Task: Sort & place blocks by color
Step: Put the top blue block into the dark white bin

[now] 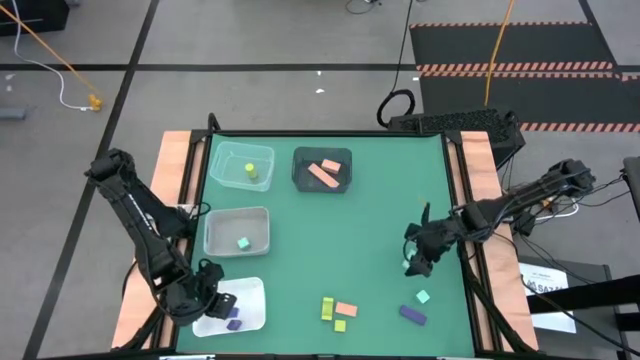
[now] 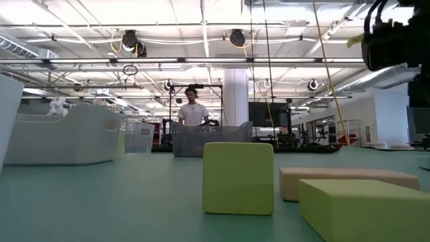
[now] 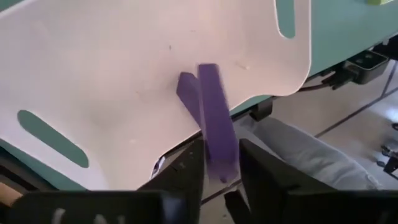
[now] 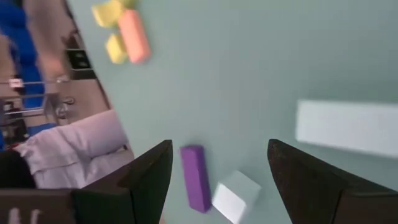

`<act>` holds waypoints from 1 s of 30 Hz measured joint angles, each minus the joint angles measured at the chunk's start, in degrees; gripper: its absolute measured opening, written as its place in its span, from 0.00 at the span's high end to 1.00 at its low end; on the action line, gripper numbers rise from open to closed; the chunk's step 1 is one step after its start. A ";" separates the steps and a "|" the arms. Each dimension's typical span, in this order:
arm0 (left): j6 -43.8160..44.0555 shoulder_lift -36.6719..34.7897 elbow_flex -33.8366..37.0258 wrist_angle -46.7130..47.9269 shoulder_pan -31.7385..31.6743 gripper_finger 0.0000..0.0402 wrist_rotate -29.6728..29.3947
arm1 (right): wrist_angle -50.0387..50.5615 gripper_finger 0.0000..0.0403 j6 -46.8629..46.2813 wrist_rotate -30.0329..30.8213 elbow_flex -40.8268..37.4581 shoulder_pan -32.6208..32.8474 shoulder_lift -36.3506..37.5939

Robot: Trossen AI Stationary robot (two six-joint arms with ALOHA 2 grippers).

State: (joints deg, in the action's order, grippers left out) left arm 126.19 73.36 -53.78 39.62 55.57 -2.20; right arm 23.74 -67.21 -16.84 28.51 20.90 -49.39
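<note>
Table (image 1: 370, 230), green top, holding four containers along its left half and loose blocks near the front edge. Left gripper (image 3: 221, 163) — over the white tray (image 1: 255, 300) at the front left corner, jaws clamped on a purple bar (image 3: 216, 124); a second purple block (image 3: 186, 93) lies on the tray just beside it. Clear bin (image 1: 262, 225), middle left: one mint-teal cube (image 1: 243, 243) inside. Clear bin (image 1: 222, 160), back left: one yellow-green block (image 1: 249, 170) inside. Dark bin (image 1: 300, 172), just right of that: salmon-orange bars (image 1: 323, 172) inside. Right gripper (image 4: 219, 163) — above the right side of the table, jaws wide apart and holding nothing; directly below it in its wrist view, a purple bar (image 4: 195, 177) and a mint-teal cube (image 4: 235, 196) lying close together on the table, seen from above near the front right (image 1: 413, 315). Loose cluster at front centre: two yellow-green blocks (image 1: 327, 308) and a salmon-orange bar (image 1: 346, 309), touching or nearly so; the low view shows a yellow-green cube (image 2: 238, 178) upright with the salmon-orange bar (image 2: 346, 180) behind it. A person (image 2: 193, 111) stands in the room beyond the table.
</note>
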 joint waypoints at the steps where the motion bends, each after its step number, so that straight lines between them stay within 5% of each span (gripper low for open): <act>1: 0.00 0.00 0.01 0.14 0.00 0.70 0.51 | 0.89 0.38 -0.77 0.00 0.00 0.37 0.00; 13: -4.11 0.00 0.00 0.93 0.02 0.42 3.79 | -2.59 0.38 -7.39 4.89 0.00 0.96 0.00; 25: -2.97 0.00 0.02 3.38 -0.04 0.45 3.74 | 17.44 0.38 -29.64 8.20 -0.02 0.94 -0.04; 30: -3.02 0.00 0.02 6.87 -0.22 0.48 3.72 | 14.98 0.38 -41.61 15.52 -0.02 0.96 -0.65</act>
State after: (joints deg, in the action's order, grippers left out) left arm 123.17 73.36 -53.76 46.49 55.35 1.52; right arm 38.72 -108.83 -1.32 28.50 21.87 -50.04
